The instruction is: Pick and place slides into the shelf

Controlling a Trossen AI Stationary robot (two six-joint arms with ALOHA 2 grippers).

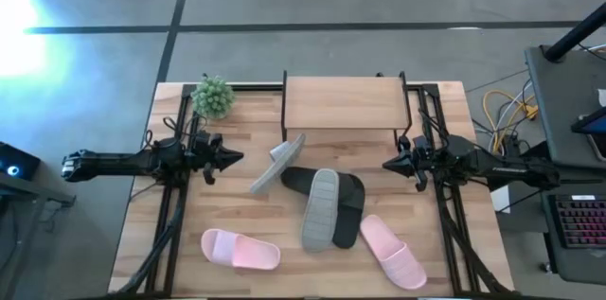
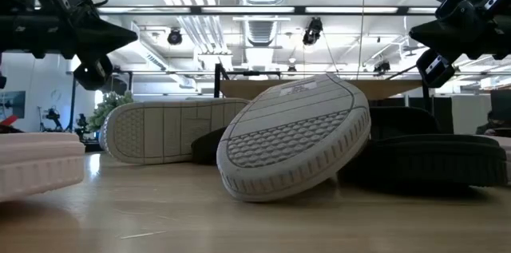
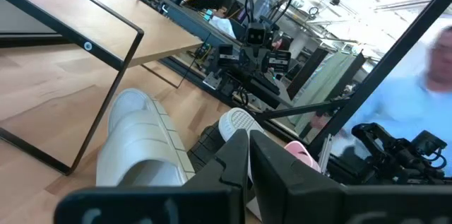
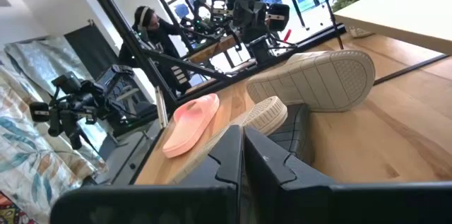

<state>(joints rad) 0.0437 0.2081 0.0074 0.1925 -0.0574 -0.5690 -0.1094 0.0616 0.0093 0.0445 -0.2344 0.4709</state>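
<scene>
Slides (image 1: 320, 207) lie heaped mid-table, six o'clock of the shelf (image 1: 343, 102). Left gripper (image 1: 230, 157) at nine, right gripper (image 1: 389, 164) at three, both pinched closed and empty. I'd open wide first, then take the loose tilted grey slide (image 1: 278, 164) by its strap.

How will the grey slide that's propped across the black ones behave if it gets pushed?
The grey slide lies sole-up and tilted across the black slides, so a push would probably tip or slide it off. It looks like light foam, likely bending somewhat. Its ribbed sole may grip wood.

Shelf (image 1: 343, 101) at table's (image 1: 454, 272) rear, slides (image 1: 320, 207) heaped before it, plant (image 1: 213, 97) left of shelf
</scene>
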